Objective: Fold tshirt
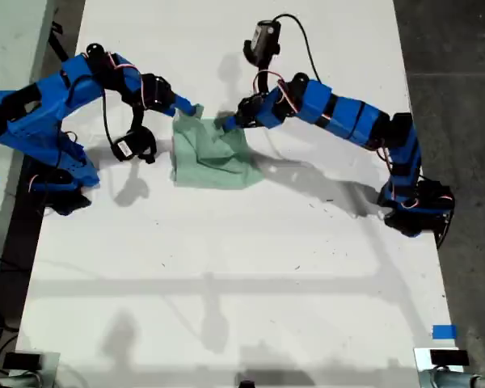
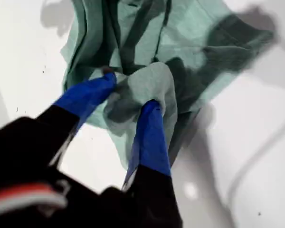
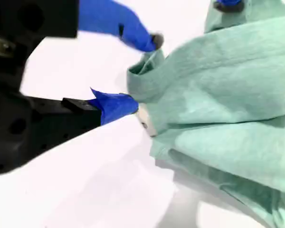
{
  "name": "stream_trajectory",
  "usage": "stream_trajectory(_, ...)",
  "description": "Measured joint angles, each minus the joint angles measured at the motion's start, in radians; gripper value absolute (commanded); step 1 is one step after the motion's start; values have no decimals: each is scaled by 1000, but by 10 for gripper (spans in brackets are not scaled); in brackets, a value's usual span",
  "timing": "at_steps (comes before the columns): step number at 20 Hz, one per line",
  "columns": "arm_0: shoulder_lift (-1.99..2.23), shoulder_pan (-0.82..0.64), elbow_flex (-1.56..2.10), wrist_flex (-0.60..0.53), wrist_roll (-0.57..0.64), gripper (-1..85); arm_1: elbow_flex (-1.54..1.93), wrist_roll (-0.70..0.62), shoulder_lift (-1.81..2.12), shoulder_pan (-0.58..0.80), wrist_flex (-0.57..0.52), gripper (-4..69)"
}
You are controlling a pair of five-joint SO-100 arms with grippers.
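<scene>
Tshirt (image 1: 211,153) bunched at table's (image 1: 250,275) far middle, between both arms. My first gripper (image 2: 131,97) pinches a wad of cloth. My second gripper (image 3: 138,76), jaws spread, straddles an edge, not clamped. Best to close there first, then lift both evenly to avoid dragging.

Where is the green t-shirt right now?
The tshirt lies bunched on the white table, slightly toward the exterior view's left in its upper half, between the two blue arms whose grippers meet its upper edge.
</scene>
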Motion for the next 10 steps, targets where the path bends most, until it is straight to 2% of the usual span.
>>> stream_trajectory(5,337,-253,140,-2,34,358,2,-40,227,189,192,131)
stream_trajectory(7,430,-265,187,-2,37,353,86,-74,365,276,242,129)
stream_trajectory(10,548,-229,304,-21,6,337,324,-97,557,337,259,122)
